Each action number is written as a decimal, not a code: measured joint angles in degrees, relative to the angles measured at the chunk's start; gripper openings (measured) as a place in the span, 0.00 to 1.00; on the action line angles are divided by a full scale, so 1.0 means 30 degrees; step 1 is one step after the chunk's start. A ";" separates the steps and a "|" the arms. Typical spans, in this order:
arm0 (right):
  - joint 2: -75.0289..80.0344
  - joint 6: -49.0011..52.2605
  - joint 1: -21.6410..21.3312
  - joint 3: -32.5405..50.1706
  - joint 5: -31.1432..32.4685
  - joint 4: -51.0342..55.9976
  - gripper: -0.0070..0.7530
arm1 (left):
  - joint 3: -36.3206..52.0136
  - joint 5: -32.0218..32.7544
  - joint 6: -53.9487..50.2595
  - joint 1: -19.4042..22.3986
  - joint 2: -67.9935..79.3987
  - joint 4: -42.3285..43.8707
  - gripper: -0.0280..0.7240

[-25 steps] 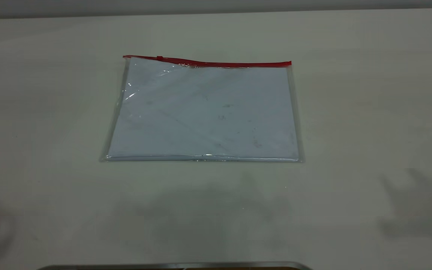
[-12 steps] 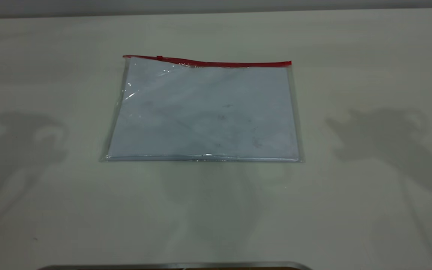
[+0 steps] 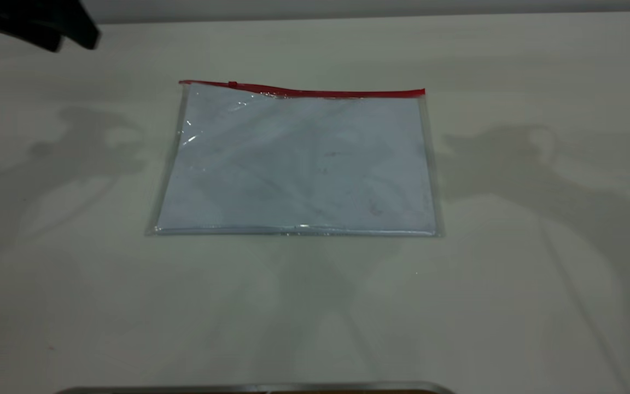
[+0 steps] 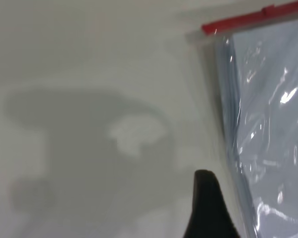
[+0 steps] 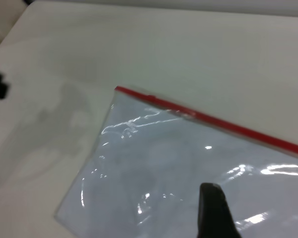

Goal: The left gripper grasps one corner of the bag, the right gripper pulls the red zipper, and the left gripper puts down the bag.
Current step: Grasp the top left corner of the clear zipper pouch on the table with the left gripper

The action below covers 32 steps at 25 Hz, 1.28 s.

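Note:
The bag (image 3: pixel 298 164) lies flat on the table, a clear pouch with a pale paper sheet inside. The red zipper (image 3: pixel 320 93) runs along its far edge, with its slider tab (image 3: pixel 233 84) near the left end. My left gripper (image 3: pixel 66 38) hangs open and empty at the far left, well clear of the bag; in the left wrist view one finger (image 4: pixel 206 208) hovers beside the bag's left edge (image 4: pixel 268 124). My right gripper is out of the exterior view; in the right wrist view one finger (image 5: pixel 211 208) hangs open above the bag (image 5: pixel 154 168), touching nothing.
The pale table (image 3: pixel 539 273) stretches round the bag on all sides. Shadows of both arms fall left and right of the bag. A dark metal edge (image 3: pixel 255 387) lies along the near rim.
My left gripper has come into the exterior view at the far left. Both arms' shadows have moved inward toward the bag. The bag has not moved.

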 joint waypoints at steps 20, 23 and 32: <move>0.1622 -0.0139 0.0866 -0.1427 -0.0895 0.0516 0.64 | -0.9376 0.3754 0.5075 -0.0674 1.0224 -0.6106 0.85; 0.1622 -0.0139 0.0866 -0.1427 -0.0934 0.0516 0.64 | -0.9432 0.3736 0.5161 -0.0674 1.0608 -0.6202 0.84; 0.1622 -0.0153 0.0866 -0.1427 -0.0999 0.0604 0.64 | -0.9533 0.3939 0.7944 -0.1085 1.1146 -0.9208 0.72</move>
